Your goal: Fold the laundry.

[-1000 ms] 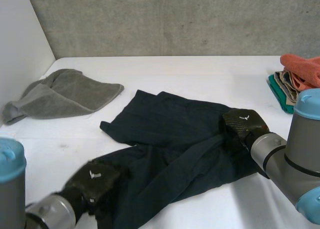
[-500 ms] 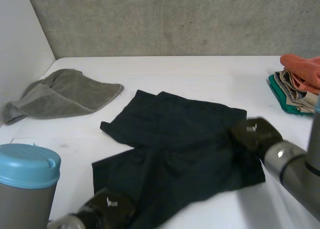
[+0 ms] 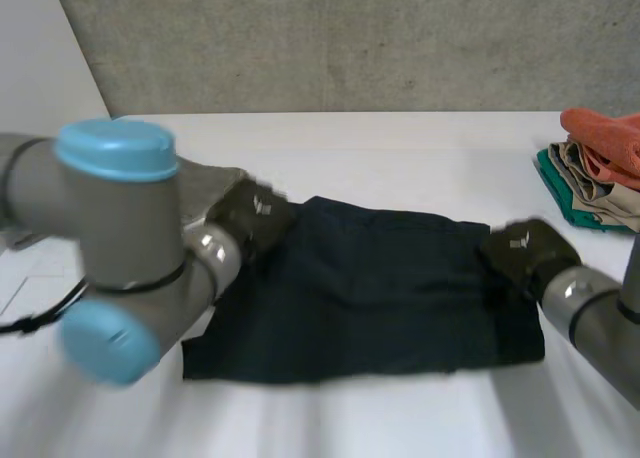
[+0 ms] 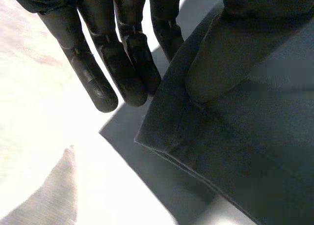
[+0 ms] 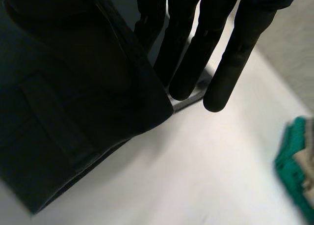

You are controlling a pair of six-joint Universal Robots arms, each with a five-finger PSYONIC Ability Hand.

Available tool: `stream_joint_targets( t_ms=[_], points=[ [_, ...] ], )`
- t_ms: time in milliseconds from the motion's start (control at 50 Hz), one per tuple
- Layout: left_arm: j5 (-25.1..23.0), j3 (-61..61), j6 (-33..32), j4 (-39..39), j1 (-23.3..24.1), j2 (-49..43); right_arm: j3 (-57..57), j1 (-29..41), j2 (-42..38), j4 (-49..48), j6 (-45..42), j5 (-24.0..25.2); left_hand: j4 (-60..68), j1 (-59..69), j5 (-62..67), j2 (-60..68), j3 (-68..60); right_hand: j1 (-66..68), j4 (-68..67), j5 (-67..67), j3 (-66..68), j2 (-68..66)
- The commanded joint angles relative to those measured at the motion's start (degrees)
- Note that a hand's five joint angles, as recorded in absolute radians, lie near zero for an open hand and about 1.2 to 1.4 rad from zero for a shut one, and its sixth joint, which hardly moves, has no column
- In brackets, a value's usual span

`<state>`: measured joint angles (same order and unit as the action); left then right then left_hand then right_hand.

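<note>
A dark navy garment [image 3: 370, 288] is held up at its far corners over the white table [image 3: 400, 148], doubled over into a wide rectangle. My left hand [image 3: 252, 213] is at its far left corner; in the left wrist view the corner of the garment [image 4: 245, 136] is pinched between my straight fingers [image 4: 122, 63] below and the thumb on top. My right hand [image 3: 525, 250] is at the far right corner. There the garment [image 5: 64, 112] is held the same way, with the fingers [image 5: 230, 53] straight beneath the edge and the thumb over it.
A grey towel [image 3: 222, 178] lies at the far left, mostly hidden behind my left arm [image 3: 120, 238]. A stack of folded clothes [image 3: 595, 168], orange on top and green beneath, sits at the table's right edge. A concrete wall runs along the back.
My left hand closed on the garment's near edge and swung it from the front left up to the far left, doubling the garment over. My right hand shifted slightly right, still holding.
</note>
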<state>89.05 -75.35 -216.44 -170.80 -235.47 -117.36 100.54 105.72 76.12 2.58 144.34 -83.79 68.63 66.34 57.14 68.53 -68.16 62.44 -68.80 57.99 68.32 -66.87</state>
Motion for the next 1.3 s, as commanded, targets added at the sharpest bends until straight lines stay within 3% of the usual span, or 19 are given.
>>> stream_joint_targets(
  t_ms=[20,180,200,220,260,300,420,500,600,680,820,920,1000,1040,1100,1180,1200,1300],
  points=[
    [3.9,19.6,-0.4,-12.1,-0.4,-16.4,-7.7,0.7,-6.1,-12.3,4.0,-3.2,11.4,13.7,12.9,11.5,-11.8,17.6,-11.2,12.0,11.7,-13.1],
    [2.7,34.6,-3.0,-22.7,-1.7,-29.4,-25.3,2.7,-24.0,-15.5,3.2,-10.9,8.4,10.7,9.9,8.5,-8.9,17.6,-11.2,12.0,11.7,-13.1],
    [2.7,35.4,-3.0,-23.4,-1.7,-30.0,-29.2,2.9,-27.0,-15.2,3.7,-12.3,-15.0,-12.7,-13.5,-14.8,14.5,-24.0,30.4,-29.6,-29.9,28.4],
    [2.8,35.9,-3.3,-24.7,-1.1,-30.7,-30.8,3.0,-28.3,-14.9,3.6,-12.6,-58.6,-56.3,-57.1,-58.5,58.2,-52.4,58.8,-58.0,-58.3,56.9],
    [3.0,35.8,-3.1,-25.9,-0.2,-30.8,-32.9,3.1,-29.0,-14.9,3.3,-13.5,-50.2,-47.9,-48.7,-50.1,49.7,-52.4,58.8,-58.0,-58.3,56.9],
    [3.7,35.1,-2.4,-26.6,1.0,-30.4,-33.4,2.8,-28.2,-15.6,4.1,-13.5,-58.6,-56.3,-57.1,-58.5,58.2,-52.4,58.8,-58.0,-58.3,56.9],
    [7.9,28.8,-0.9,-26.3,1.4,-21.9,-31.3,2.2,-20.5,-14.7,8.9,-13.5,-58.6,-56.3,-57.1,-58.5,58.2,-52.4,58.8,-58.0,-58.3,56.9],
    [8.5,20.3,0.8,-26.7,1.6,-14.3,-24.9,2.5,-13.3,-10.8,8.9,-11.2,-58.6,-56.3,-57.1,-58.5,58.2,-52.4,58.8,-58.0,-58.3,56.9],
    [8.3,8.8,4.1,-26.3,1.5,-4.6,-15.4,1.8,-5.7,1.3,9.6,-5.4,-58.6,-56.3,-57.1,-58.5,58.2,-51.2,57.6,-56.8,-57.1,55.6],
    [7.9,1.5,7.5,-26.3,1.5,-0.3,-8.6,-0.8,-4.2,5.8,12.7,-1.7,-58.6,-56.3,-57.1,-58.5,58.2,-46.5,52.8,-52.0,-52.4,50.9],
    [5.8,-4.2,11.4,-26.3,1.4,1.2,-1.7,-2.7,-4.9,-4.9,16.5,1.3,-58.6,-56.3,-57.1,-58.5,58.2,-41.9,48.3,-47.5,-47.8,46.4],
    [5.1,-5.0,11.8,-26.3,1.3,1.1,-1.8,-2.4,-11.5,-12.4,16.7,0.7,-58.6,-56.3,-57.1,-58.5,58.2,-38.4,44.8,-44.0,-44.3,42.8],
    [5.1,-5.0,11.8,-26.3,1.4,1.0,-3.7,-2.0,-15.0,-13.0,16.2,0.4,-58.6,-56.3,-57.1,-58.5,58.2,-23.7,30.0,-29.2,-29.5,28.1],
    [5.1,-5.1,11.9,-26.4,1.3,0.9,-3.4,-2.6,-14.9,-13.0,16.1,-1.2,-58.6,-56.3,-57.1,-58.5,58.2,17.3,-11.0,11.8,11.4,-12.9],
    [5.2,-5.2,11.9,-26.3,1.4,1.0,-2.3,-2.6,-13.9,-14.7,15.6,-4.0,-58.6,-56.3,-57.1,-58.5,58.2,17.6,-11.2,12.0,11.7,-13.1],
    [5.2,-5.5,11.9,-26.3,1.4,1.6,-1.0,-3.0,-5.1,-15.9,12.7,-5.8,-58.6,-56.3,-57.1,-58.5,58.2,17.6,-11.2,12.0,11.7,-13.1],
    [5.1,-5.8,11.9,-26.3,1.4,2.3,-0.8,-3.8,-2.0,-15.0,9.3,-5.6,-58.6,-56.3,-57.1,-58.5,58.2,17.6,-11.2,12.0,11.7,-13.1],
    [5.1,-7.2,11.9,-26.3,1.2,4.7,-2.5,-5.6,-2.7,-12.8,-2.9,-5.8,-58.6,-56.3,-57.1,-58.5,58.2,17.6,-11.2,12.0,11.7,-13.1]
  ],
)
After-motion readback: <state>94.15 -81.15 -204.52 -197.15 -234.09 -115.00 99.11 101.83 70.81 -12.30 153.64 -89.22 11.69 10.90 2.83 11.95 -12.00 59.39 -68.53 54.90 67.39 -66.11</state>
